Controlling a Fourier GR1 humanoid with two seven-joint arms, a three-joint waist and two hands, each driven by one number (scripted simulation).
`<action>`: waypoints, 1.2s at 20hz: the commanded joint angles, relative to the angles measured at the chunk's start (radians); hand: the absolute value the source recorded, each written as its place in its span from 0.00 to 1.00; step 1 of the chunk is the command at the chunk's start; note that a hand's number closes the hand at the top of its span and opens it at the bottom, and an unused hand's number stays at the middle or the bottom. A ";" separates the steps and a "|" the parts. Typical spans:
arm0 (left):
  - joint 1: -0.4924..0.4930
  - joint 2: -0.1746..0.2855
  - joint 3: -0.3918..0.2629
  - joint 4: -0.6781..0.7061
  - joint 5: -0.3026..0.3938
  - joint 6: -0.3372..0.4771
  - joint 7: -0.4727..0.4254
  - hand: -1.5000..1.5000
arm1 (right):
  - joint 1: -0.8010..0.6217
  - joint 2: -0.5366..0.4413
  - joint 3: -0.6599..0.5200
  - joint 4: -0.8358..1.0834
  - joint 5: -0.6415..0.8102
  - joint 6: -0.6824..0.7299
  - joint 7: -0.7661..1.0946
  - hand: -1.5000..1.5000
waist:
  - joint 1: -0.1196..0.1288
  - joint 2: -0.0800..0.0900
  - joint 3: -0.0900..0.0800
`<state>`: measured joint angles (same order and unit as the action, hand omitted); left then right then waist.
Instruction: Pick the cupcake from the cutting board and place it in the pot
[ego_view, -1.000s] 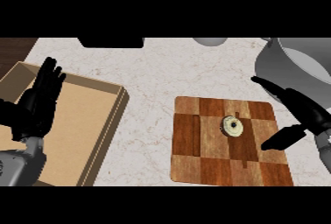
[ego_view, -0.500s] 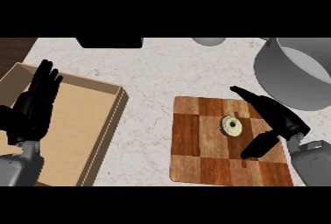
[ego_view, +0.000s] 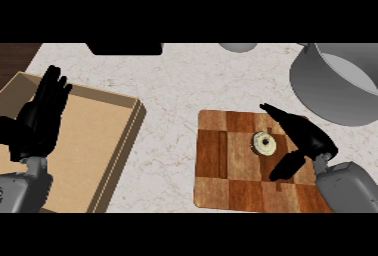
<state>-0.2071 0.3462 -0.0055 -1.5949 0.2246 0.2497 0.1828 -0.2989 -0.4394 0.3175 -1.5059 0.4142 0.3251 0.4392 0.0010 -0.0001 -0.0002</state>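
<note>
Inspection finds the cupcake (ego_view: 263, 143) upright, seen from above, on the cutting board (ego_view: 221, 170), a little toward the board's far right part; the board lies near the bench's (ego_view: 170, 85) near edge, to the right of centre. The right hand (ego_view: 306, 140) is released: fingers straight and reaching past the cupcake's far side, thumb spread toward its near side, palm just to its right. It brackets the cupcake without closing; whether any part touches it cannot be determined from above. The pot (ego_view: 317, 95) stands at the bench's far right corner, apart from the board, mouth open upward. The left hand (ego_view: 40, 120) rests open, fingers up, over the box (ego_view: 88, 145) at the bench's left edge, and takes no part. Assessment of the item: judged light and small, with a soft top that would smear or crush under pressure, and a body that would deform if squeezed. Recommended hold: low on the sides, thumb opposing fingers across the base, clear of the top. Risk noted: a pinch set too high may tip or mar it, and it should be carried level to the pot.
</note>
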 joint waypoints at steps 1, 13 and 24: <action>0.012 -0.019 0.026 0.002 -0.009 -0.050 -0.025 0.50 | -0.032 0.044 -0.043 0.127 0.074 -0.003 -0.089 0.00 | 0.003 0.001 0.000; -0.006 -0.081 0.064 0.051 -0.080 -0.068 -0.048 0.50 | -0.032 0.125 -0.098 0.326 0.233 -0.067 -0.230 0.00 | 0.003 0.002 0.000; 0.006 -0.075 0.112 -0.015 -0.076 -0.121 0.027 0.50 | -0.054 0.147 -0.071 0.376 0.356 -0.060 -0.382 1.00 | 0.002 0.001 0.000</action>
<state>-0.1977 0.2668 0.0770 -1.6289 0.1332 0.1664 0.2188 -0.3356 -0.3109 0.2476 -1.1860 0.7249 0.2854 0.1259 0.0032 -0.0005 -0.0010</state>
